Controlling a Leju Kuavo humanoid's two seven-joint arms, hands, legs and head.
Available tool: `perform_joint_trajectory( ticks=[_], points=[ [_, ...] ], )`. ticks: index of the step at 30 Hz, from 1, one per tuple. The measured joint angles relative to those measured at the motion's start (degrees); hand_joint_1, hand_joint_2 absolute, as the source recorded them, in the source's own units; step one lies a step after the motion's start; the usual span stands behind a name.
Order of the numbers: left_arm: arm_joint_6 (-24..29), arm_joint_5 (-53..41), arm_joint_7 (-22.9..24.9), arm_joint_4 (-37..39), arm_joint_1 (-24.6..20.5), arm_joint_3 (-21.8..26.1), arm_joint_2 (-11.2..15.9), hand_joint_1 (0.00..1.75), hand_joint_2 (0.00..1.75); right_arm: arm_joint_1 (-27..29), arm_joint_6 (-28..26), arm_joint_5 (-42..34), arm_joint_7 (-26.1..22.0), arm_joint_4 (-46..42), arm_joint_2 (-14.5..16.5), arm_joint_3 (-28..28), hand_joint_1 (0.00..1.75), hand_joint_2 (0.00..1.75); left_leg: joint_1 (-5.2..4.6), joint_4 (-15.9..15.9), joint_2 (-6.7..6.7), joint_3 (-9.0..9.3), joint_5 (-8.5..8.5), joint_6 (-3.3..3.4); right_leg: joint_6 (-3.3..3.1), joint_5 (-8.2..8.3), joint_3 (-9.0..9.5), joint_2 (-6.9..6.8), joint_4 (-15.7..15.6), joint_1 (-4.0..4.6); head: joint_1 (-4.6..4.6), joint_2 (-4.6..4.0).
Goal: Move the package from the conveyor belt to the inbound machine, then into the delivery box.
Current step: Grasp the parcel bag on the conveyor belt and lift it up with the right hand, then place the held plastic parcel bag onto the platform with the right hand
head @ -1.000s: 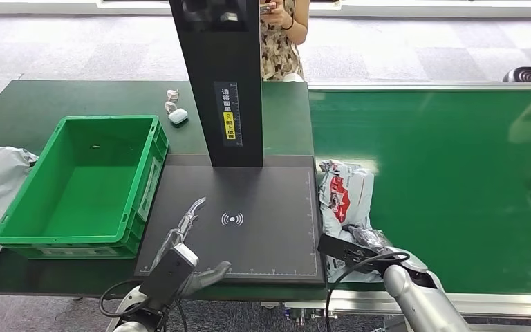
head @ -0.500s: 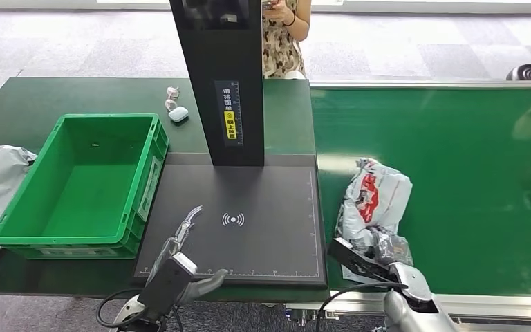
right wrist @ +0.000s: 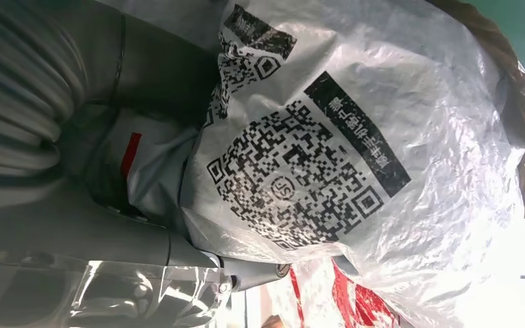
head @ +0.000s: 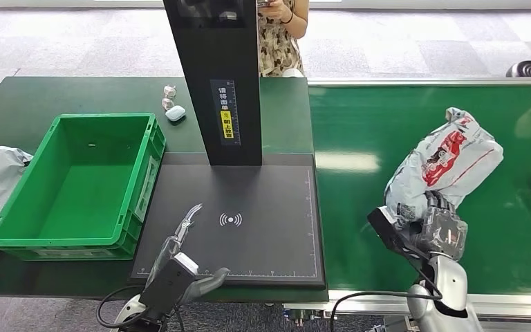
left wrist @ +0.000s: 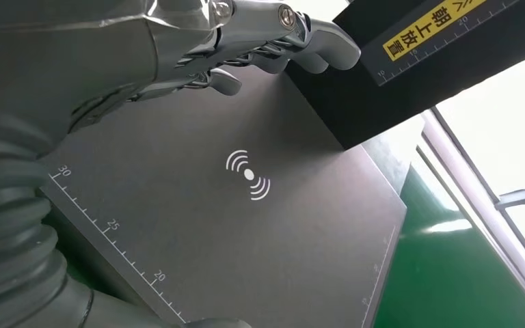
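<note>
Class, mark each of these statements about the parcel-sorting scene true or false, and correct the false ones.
1. The right hand holds the package above the conveyor belt. True.
2. The green crate already contains a package. False: its inside shows only bare green floor.
3. The left hand grips a package. False: it holds nothing, its fingers spread over the scanner pad.
4. The package shows a QR code in the right wrist view. True.
5. A person stands beyond the table. True.
</note>
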Motion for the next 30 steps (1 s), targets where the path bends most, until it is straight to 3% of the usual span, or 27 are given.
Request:
perform_joint_trajectory(
  ticks=[4,10,19,24,25,28,29,30],
  points=[
    [0.5,-0.3,0.0,-0.3,0.1,0.0,-0.3,0.0,1.75,-0.1,2.0,-13.7,-12.3,-2.6,2.0,0.0,1.75,1.75,0.01,0.0,0.02,-0.01,0.01,-0.01,-0.01,0.0,-0.01,0.01,0.0,0.01,0.0,0.0],
    [0.8,-1.1,-0.2,-0.6,0.1,0.3,-0.4,0.0,1.75,-0.1,16.3,-30.7,-25.2,-5.8,3.9,5.5,1.75,1.75,0.02,0.0,0.02,-0.02,0.02,-0.03,-0.01,-0.01,-0.04,0.02,0.1,0.01,-0.01,0.0],
    [1.3,-0.7,-0.9,-0.8,0.5,0.3,0.1,0.0,1.75,-0.7,38.1,-48.1,-31.8,-8.0,4.3,20.1,1.75,1.75,0.11,0.0,0.03,-0.07,0.02,-0.03,-0.02,-0.01,-0.07,0.03,0.1,0.0,0.0,0.0],
    [2.0,-0.5,-1.1,-0.8,0.5,0.3,0.2,0.0,1.75,-5.3,40.3,-51.6,-31.0,-5.7,4.6,26.8,1.75,1.75,0.11,0.0,0.07,-0.05,0.05,-0.05,-0.04,0.01,-0.08,0.06,0.1,0.0,0.0,0.0],
    [2.2,-0.5,-1.0,-0.8,0.5,0.3,0.2,0.0,1.75,-6.4,40.0,-51.9,-30.7,-4.8,4.7,27.7,1.57,1.75,0.11,0.0,0.07,-0.05,0.07,-0.05,-0.05,0.02,-0.08,0.06,0.1,0.0,0.0,0.0],
    [2.5,-0.6,-0.8,-0.9,0.5,0.3,0.2,0.0,1.75,-9.6,37.0,-50.8,-28.7,-1.5,4.9,29.8,0.26,1.75,0.1,0.0,0.06,-0.05,0.09,-0.03,-0.06,0.04,-0.07,0.05,0.1,0.0,0.0,0.0],
    [2.6,-0.6,-0.7,-0.9,0.5,0.3,0.2,0.0,1.75,-10.5,35.3,-49.9,-27.6,-0.3,4.9,30.4,0.0,1.75,0.1,0.0,0.06,-0.06,0.1,-0.03,-0.06,0.05,-0.07,0.05,0.1,0.0,0.0,0.0],
    [2.7,-0.7,-0.6,-1.0,0.5,0.3,0.2,0.0,1.75,-11.3,33.4,-48.9,-26.3,0.8,5.0,30.8,0.0,1.75,0.1,0.0,0.06,-0.06,0.1,-0.03,-0.06,0.05,-0.07,0.05,0.1,0.0,0.0,0.0]
  ],
)
